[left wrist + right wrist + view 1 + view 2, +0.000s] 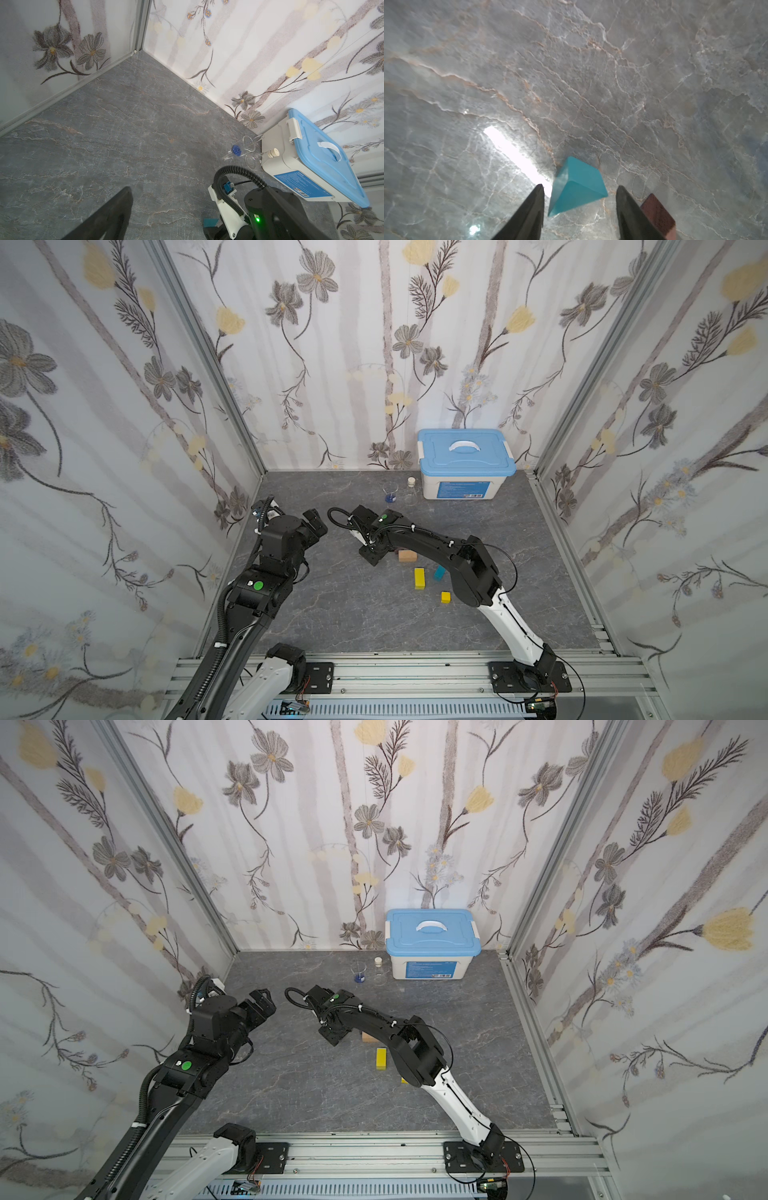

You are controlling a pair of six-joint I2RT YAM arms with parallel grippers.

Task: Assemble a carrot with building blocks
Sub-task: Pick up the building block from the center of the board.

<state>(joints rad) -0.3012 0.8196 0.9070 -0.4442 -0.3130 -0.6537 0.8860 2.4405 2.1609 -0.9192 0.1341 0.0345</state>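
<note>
While parked low over the bench (353, 614), right claw (579, 186): open, straddling the teal triangle (577, 187) without gripping it, thin gap on either side in the right wrist view.
teal triangle: lying on the bench between the black fingers (529, 216), totally hidden under the right arm (415, 537) in both top views.
maroon triangle (658, 218): just outside one finger, real close, can't tell if touching; also buried under the arm from above.
tan bar (407, 556): flat on the bench right by the right claw, half tucked under the arm.
yellow bar (419, 578): out in the open mid-bench, nearer the front rail than the tan bar, apart from it.
teal bar (439, 572): just beside the yellow bar, partly covered by the right elbow.
yellow cube (445, 596): near the elbow, on its own, apart from both bars.
carrot: not put together, pieces loose and spread out.
left claw (314, 526): wide open, nothing in it, held up above the bench on the left, well apart from every block.
blue-lidded box (465, 464): against the back wall, well clear of the blocks.
glass beaker (390, 493): near the box, bit of blue at the bottom; small stoppered flask (411, 489) between beaker and box.
</note>
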